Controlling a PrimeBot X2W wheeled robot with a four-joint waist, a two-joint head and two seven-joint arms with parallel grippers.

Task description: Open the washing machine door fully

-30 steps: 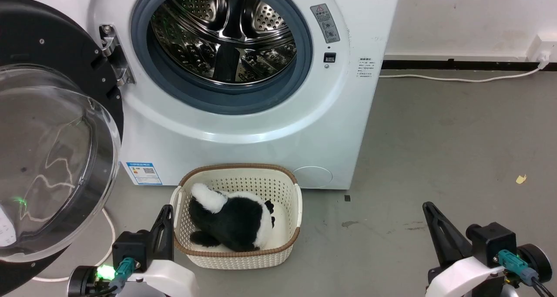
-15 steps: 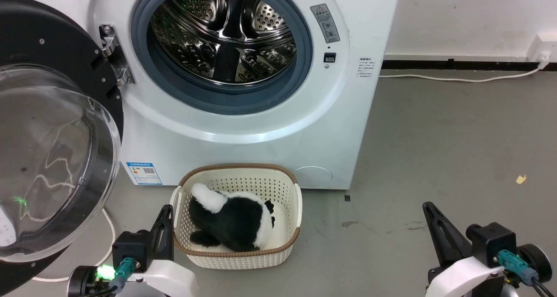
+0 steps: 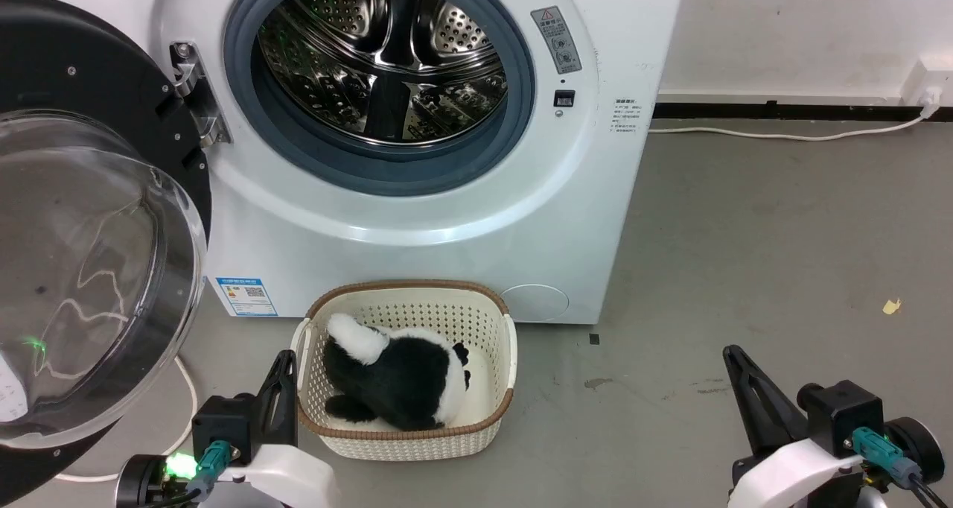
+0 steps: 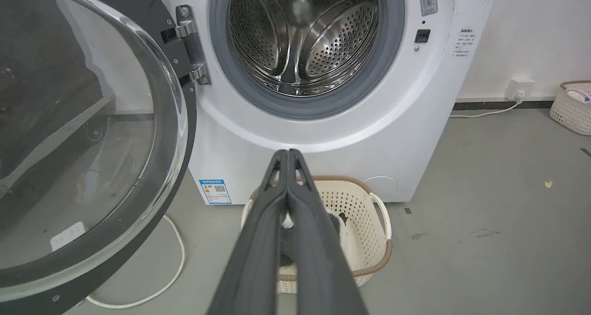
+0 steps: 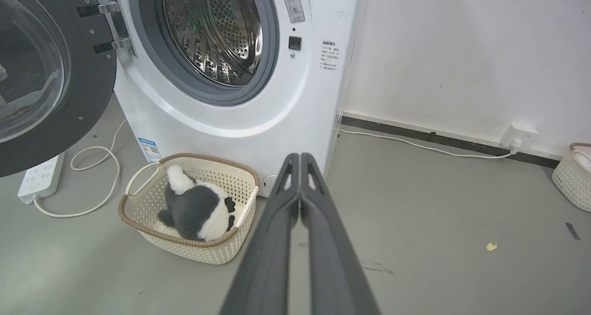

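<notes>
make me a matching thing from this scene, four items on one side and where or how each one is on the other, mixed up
Column 1
1. washing machine door
2. basket
3. plush toy
4. left gripper

Column 2
a. lying inside the basket
b. swung open on its hinge
c. shut, holding nothing
d. on the floor, right in front of the washing machine

Pairs: 1-b, 2-d, 3-a, 4-c
</notes>
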